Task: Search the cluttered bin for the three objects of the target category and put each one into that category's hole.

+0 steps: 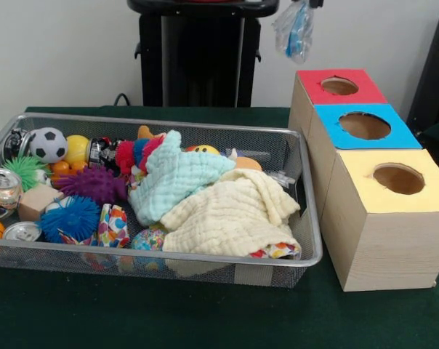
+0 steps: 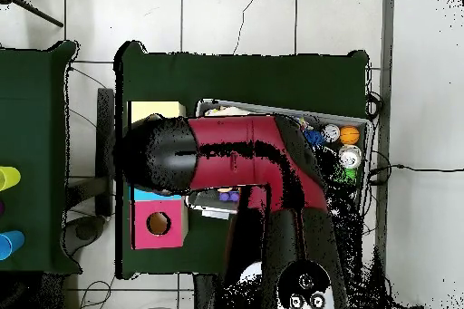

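Note:
A crushed clear plastic bottle with a blue label (image 1: 294,29) hangs in the air at the top right, above and a little behind the red-topped box (image 1: 315,93) and its round hole. Only the tips of my gripper (image 1: 304,3) show at the top edge, shut on the bottle's top. In the overhead view my red and black arm (image 2: 245,156) reaches left over the boxes and hides the gripper and bottle. The silver wire-mesh bin (image 1: 168,121) sits at the left, full of toys. No other bottle shows clearly in it.
Blue-topped (image 1: 332,134) and yellow-topped (image 1: 361,200) boxes with holes stand in front of the red one. In the bin lie a mint cloth (image 1: 177,182), a cream cloth (image 1: 230,214), spiky balls (image 1: 94,183), silver cans (image 1: 3,187), a small football (image 1: 48,144) and a wooden cube (image 1: 38,201).

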`<act>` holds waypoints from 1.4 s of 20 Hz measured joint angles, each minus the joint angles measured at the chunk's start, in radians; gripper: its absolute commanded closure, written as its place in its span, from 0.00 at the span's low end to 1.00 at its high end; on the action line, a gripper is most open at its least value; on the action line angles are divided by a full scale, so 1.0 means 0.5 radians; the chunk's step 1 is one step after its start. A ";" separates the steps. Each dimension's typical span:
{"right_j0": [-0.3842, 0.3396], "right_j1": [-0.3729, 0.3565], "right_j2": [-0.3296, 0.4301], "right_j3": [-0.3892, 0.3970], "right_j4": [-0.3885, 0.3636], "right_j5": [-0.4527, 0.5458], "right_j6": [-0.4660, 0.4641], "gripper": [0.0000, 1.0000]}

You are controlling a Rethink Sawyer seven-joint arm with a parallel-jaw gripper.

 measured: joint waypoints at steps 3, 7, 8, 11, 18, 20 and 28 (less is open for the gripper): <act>0.074 -0.025 -0.072 0.005 0.082 0.000 0.024 1.00; 0.162 -0.029 -0.161 0.021 0.179 0.000 0.096 1.00; 0.177 -0.028 -0.177 0.027 0.200 0.000 0.115 1.00; 0.223 -0.027 -0.226 0.050 0.252 0.000 0.181 1.00; 0.298 0.014 -0.331 0.139 0.386 -0.077 0.321 1.00; 0.313 0.030 -0.353 0.157 0.406 -0.124 0.344 1.00; 0.421 0.140 -0.474 0.254 0.529 -0.446 0.451 1.00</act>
